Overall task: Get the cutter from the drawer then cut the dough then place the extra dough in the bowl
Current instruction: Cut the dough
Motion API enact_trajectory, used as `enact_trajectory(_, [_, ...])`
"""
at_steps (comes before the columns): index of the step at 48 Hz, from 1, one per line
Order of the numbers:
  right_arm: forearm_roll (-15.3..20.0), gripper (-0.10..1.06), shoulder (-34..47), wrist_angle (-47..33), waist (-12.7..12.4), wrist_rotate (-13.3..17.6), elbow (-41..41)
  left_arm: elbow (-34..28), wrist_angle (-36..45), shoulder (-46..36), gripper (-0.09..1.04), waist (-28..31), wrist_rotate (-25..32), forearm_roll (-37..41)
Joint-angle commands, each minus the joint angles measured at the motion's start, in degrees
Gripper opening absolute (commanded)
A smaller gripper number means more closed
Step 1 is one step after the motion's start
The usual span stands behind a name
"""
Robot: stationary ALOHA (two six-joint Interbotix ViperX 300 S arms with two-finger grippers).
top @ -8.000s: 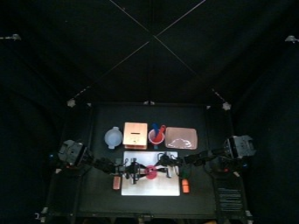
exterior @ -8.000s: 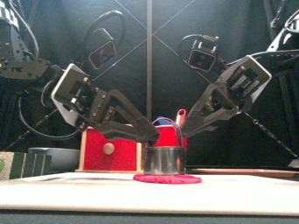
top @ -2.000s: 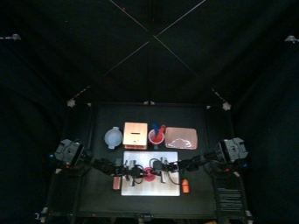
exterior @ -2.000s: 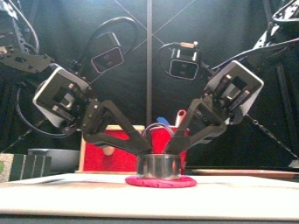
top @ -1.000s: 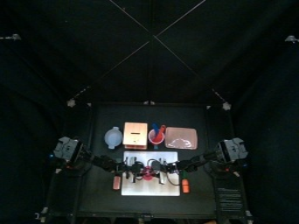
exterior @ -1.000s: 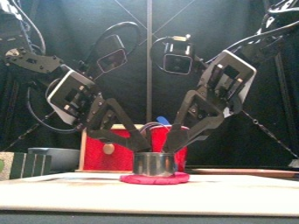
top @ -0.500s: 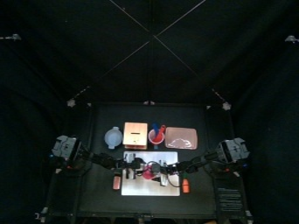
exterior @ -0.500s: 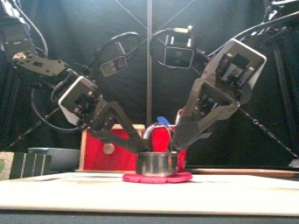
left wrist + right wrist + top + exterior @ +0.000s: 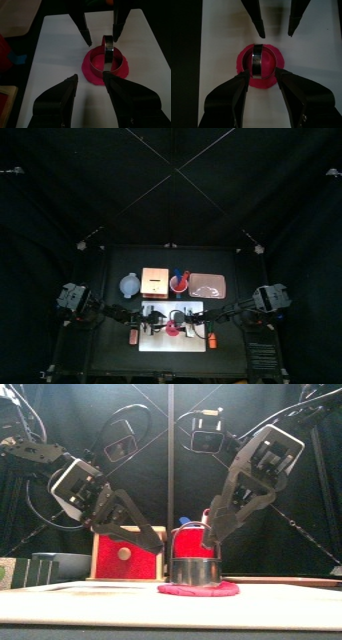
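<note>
— What does the front view add to the top one?
— Height. The metal cutter (image 9: 197,571) stands upright on the red dough (image 9: 198,590), and both arms slope steeply down to it. From above, the dough is only a red spot in the middle of the board (image 9: 158,341), half hidden by the arms.
— And the wrist views?
— The gaps. The left gripper (image 9: 91,76) is spread wide, tips short of the cutter at the dough's near edge. The right gripper (image 9: 263,72) is spread wide too, the cutter's near rim between its tips, not pinched.
— The bowl (image 9: 130,285)?
— Behind the board's back left corner, well apart from the dough.
</note>
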Motion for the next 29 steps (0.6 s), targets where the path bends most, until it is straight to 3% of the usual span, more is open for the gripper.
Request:
enact_trajectory(1, [0.18,0.81,-1.93,0.53,0.09,0.09,-2.11,-1.67,-0.53,0.7,0.78,-0.18,0.18,-0.09])
enact_trajectory(14, [1.85,0.81,-1.76,1.85,0.09,0.09,-3.52,-1.93,-1.41,1.05,0.53,-1.14,0.44,0.18])
enact_trajectory(29, [1.93,0.81,-0.44,2.46,0.18,0.18,-4.57,-2.99,-3.08,1.58,0.5,-2.29,0.53,2.9])
